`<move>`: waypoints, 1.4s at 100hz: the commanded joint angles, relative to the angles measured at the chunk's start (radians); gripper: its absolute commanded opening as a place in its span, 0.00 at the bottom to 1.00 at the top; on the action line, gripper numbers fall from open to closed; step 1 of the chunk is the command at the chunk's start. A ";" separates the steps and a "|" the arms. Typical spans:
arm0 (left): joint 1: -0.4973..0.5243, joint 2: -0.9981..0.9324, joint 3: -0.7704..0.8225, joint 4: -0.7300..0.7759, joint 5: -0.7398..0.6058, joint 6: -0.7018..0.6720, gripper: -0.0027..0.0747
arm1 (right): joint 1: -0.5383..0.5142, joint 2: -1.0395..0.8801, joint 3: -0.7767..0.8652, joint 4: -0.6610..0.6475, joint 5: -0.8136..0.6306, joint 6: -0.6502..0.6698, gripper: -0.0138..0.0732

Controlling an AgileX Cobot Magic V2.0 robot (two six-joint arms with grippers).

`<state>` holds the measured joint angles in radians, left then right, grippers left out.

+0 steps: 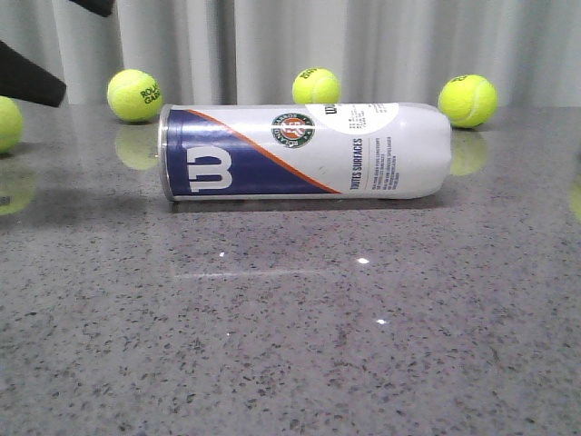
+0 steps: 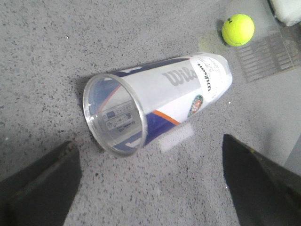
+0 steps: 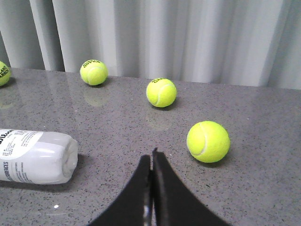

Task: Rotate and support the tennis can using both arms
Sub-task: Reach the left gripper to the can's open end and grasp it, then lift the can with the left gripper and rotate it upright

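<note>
The tennis can [image 1: 304,150] lies on its side on the grey table, its silver-rimmed open mouth to the left and its closed white end to the right. The navy section with the white "W" faces the front camera. My left gripper [image 2: 150,188] is open and empty, and hovers just off the can's open mouth [image 2: 113,115]. One of its black fingers [image 1: 32,80] shows at the top left of the front view. My right gripper [image 3: 152,157] is shut and empty, well above the table, apart from the can's closed end [image 3: 40,157].
Several yellow-green tennis balls lie along the back: one [image 1: 134,95] behind the can's mouth, one [image 1: 316,86] behind its middle, one [image 1: 467,100] by its closed end. A ball [image 3: 208,141] lies lower than my right fingertips. A grey curtain hangs behind the table.
</note>
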<state>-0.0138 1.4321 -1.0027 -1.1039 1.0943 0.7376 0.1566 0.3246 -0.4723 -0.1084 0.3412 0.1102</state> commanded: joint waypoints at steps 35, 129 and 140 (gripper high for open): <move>-0.146 0.149 -0.033 -0.187 -0.013 0.102 0.79 | -0.006 0.005 -0.025 -0.013 -0.083 -0.001 0.08; -0.181 0.275 -0.033 -0.500 0.072 0.417 0.01 | -0.006 0.005 -0.025 -0.013 -0.083 -0.001 0.08; -0.181 0.269 -0.033 -0.550 0.140 0.465 0.01 | -0.006 0.005 -0.025 -0.013 -0.083 -0.001 0.08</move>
<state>-0.1876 1.7487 -1.0121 -1.5841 1.1700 1.1554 0.1566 0.3246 -0.4723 -0.1084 0.3412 0.1102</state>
